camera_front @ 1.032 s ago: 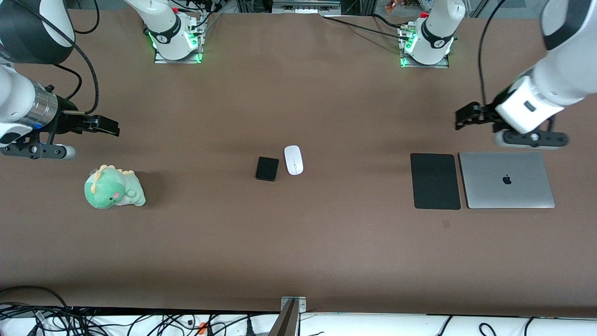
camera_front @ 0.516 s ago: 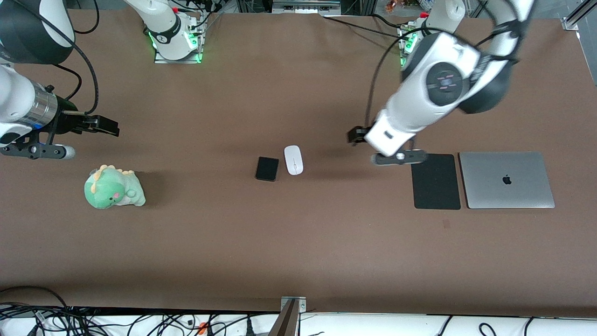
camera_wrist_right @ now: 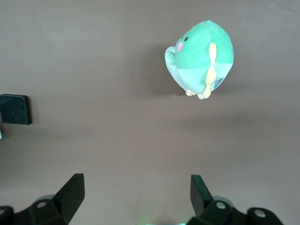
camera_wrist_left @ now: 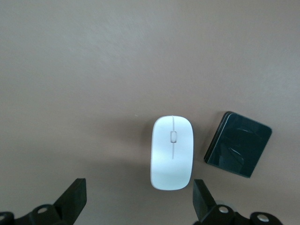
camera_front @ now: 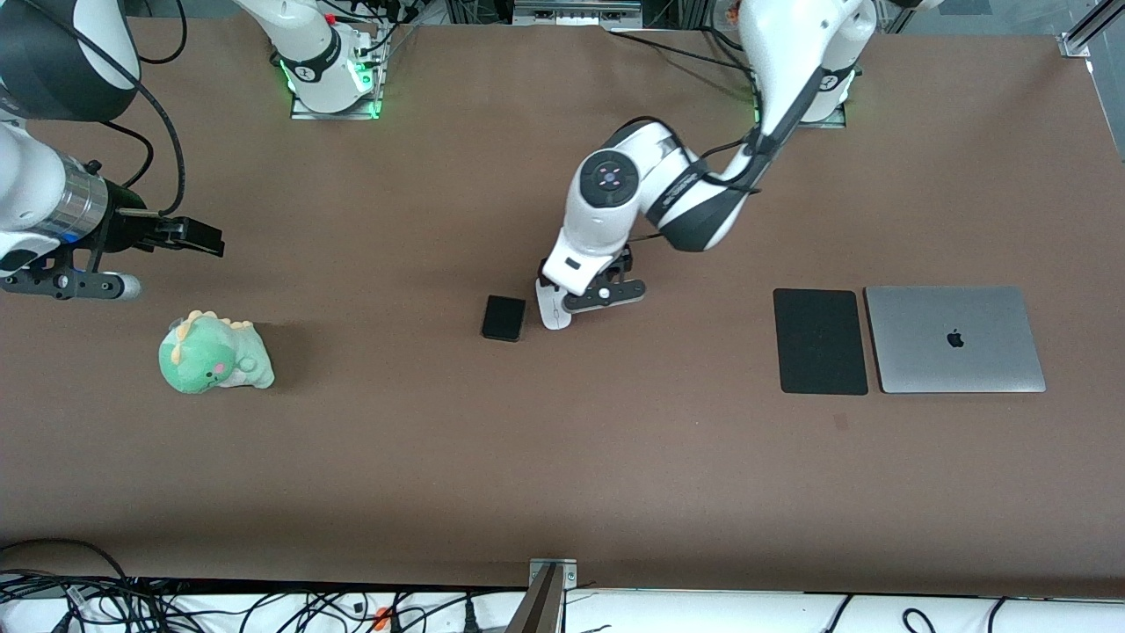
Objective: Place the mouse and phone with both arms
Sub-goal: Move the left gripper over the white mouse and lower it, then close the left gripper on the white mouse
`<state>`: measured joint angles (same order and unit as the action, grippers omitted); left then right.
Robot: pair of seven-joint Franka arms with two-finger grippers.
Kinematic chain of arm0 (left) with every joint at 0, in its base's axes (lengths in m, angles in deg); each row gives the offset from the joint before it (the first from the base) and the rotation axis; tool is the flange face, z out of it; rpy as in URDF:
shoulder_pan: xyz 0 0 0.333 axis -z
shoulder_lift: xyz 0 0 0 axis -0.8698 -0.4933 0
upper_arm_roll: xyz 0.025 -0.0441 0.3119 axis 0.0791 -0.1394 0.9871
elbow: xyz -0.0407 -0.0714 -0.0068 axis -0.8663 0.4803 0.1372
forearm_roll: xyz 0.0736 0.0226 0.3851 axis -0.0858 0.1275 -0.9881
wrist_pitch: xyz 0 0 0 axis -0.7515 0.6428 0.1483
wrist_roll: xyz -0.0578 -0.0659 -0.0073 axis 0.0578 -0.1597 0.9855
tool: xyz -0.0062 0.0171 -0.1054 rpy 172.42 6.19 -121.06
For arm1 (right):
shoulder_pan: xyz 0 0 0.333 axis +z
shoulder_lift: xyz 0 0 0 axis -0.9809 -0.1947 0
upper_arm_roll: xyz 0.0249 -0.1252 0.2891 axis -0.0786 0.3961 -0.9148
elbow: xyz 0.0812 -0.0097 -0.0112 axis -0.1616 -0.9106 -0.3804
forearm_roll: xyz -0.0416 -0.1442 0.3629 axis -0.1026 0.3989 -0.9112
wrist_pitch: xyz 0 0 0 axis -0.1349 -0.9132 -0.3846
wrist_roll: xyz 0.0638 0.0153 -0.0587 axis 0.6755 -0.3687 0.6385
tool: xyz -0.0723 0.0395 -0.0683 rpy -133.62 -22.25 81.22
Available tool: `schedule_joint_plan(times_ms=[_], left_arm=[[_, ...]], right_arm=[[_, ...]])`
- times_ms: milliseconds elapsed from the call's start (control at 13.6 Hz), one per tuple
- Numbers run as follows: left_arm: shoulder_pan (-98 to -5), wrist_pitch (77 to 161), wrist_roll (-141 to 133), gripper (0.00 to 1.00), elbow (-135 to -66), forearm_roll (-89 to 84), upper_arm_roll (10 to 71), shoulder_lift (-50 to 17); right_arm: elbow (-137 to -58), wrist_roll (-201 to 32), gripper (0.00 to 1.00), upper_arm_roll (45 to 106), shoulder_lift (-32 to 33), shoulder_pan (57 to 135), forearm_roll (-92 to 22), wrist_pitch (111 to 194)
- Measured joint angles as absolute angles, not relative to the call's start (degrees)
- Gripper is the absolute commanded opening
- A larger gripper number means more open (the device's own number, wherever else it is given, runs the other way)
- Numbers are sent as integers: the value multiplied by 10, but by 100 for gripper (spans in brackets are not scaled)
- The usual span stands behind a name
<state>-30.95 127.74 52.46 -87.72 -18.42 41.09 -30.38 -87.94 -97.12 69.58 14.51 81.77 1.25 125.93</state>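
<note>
**Left gripper poised over the mouse, right arm waiting at the table's end**

The left gripper (camera_wrist_left: pixel 138 206) hangs directly over the mouse (camera_wrist_left: pixel 171 152), its two black fingers (camera_wrist_left: pixel 75 197) spread wide apart with nothing between them. In the left wrist view the white oval mouse lies flat on the brown table (camera_wrist_left: pixel 93 70), with a thin grey line down its middle and one finger standing off each of its long sides, neither touching it. Just beside the mouse, slightly apart and turned at a small angle, lies the phone (camera_wrist_left: pixel 238 150), a small black slab with rounded corners.

In the front view the left arm reaches from its base to the middle of the table, and its wrist covers part of the mouse (camera_front: pixel 551 315). The phone (camera_front: pixel 504 317) lies beside the mouse, toward the right arm's end of the table.

Toward the left arm's end lie a flat black mouse pad (camera_front: pixel 819 341) and, just beside it, a closed silver laptop (camera_front: pixel 954 339).

The right gripper (camera_front: pixel 204 237) waits in the air near the right arm's end of the table, fingers spread and holding nothing. A green plush dinosaur (camera_front: pixel 214 353) sits on the table close by, well apart from the phone
</note>
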Motion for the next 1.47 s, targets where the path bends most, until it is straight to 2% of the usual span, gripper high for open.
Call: schedule_joint_plan(times_ms=[442,884,958,1032,1105,1400,1474], left_arm=[[-231,1309,621,100,-816,-194,457,-397],[-228,1327,634,100,-805,-194,462,-417],[-228,1327,634,96,-804,-194,462,-417],[-228,1327,634,86,-804,-194,462,-417],[-228,1327,634,81,-804,-194,462,-417],[-228,1327,631,76,-804,-195,463,-421],[-228,1327,630,71,-804,-195,463,-422]], right_arm=[[-880,-971,100,697,145,818,12,1259],[-880,-973,100,697,145,818,13,1258],[-880,-973,100,698,145,818,13,1257],[-880,-973,100,698,145,818,13,1257],[-880,-974,100,698,145,818,13,1256],[-882,-975,100,701,144,816,13,1256],[-883,-975,100,702,144,816,13,1256]])
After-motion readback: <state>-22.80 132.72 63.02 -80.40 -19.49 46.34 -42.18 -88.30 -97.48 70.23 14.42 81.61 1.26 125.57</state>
